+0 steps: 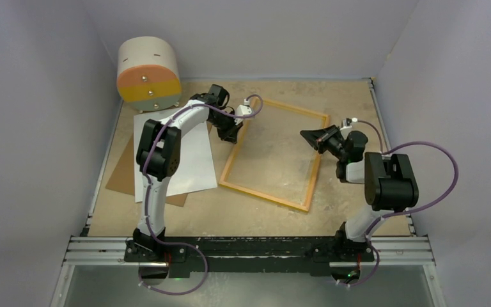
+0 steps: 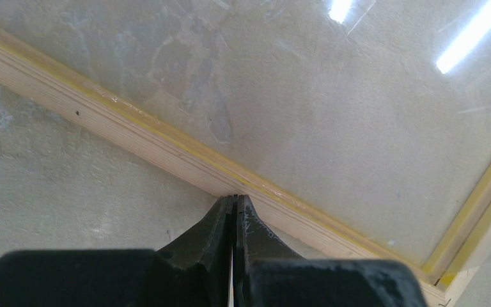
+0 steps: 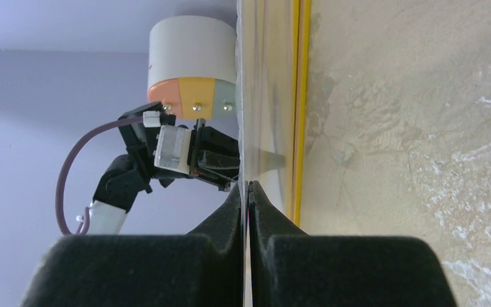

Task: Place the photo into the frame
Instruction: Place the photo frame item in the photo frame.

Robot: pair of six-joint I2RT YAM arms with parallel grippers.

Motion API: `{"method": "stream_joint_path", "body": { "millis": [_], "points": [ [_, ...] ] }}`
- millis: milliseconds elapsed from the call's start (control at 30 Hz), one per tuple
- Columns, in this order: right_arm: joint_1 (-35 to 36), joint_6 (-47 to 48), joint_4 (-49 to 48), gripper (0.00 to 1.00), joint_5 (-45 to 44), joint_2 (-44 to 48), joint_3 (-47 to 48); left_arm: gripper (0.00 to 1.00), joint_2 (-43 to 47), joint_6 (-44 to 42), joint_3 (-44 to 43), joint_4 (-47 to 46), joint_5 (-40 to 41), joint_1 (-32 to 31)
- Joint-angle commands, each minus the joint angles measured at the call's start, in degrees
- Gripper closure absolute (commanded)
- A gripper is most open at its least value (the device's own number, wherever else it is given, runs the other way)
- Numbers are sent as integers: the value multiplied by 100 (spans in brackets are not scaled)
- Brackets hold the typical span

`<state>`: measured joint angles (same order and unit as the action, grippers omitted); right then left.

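The frame (image 1: 265,196) lies flat mid-table with its back up; the left wrist view shows its wood-coloured rim (image 2: 134,137) with a yellow inner line and a clear pane (image 2: 332,115) inside it. The photo (image 1: 188,160) lies white side up to the left of the frame, its picture hidden. My left gripper (image 1: 230,133) is shut and empty, its tips (image 2: 235,197) against the outer side of the frame's left rail. My right gripper (image 1: 305,135) is at the frame's right side, shut (image 3: 248,184) on the edge of a thin clear pane (image 3: 243,96) next to the yellow rail (image 3: 300,96).
A plain brown backing board (image 1: 120,176) lies under the photo at the left. A white cylinder (image 1: 148,73) with an orange and yellow face stands at the back left; it also shows in the right wrist view (image 3: 192,70). Walls enclose the table.
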<state>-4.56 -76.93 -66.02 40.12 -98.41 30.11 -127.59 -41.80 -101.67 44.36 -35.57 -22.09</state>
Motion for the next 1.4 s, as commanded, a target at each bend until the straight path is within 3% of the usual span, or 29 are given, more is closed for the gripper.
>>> {"method": "stream_joint_path", "body": {
  "millis": [0,367,733,967,1367],
  "points": [
    [225,136,809,100,-267,340,-108,100,-150,-195,226,372,73,-41],
    [218,644,1602,100,-362,328,-114,100,-84,-187,294,381,46,-41],
    [219,424,949,100,-61,-166,-41,100,-86,-192,272,396,35,-41],
    [223,17,-400,100,49,-267,-206,100,-93,-206,246,403,57,-41],
    [315,409,-20,100,38,-125,-5,100,-127,-228,194,433,69,-59]
  ]
}}
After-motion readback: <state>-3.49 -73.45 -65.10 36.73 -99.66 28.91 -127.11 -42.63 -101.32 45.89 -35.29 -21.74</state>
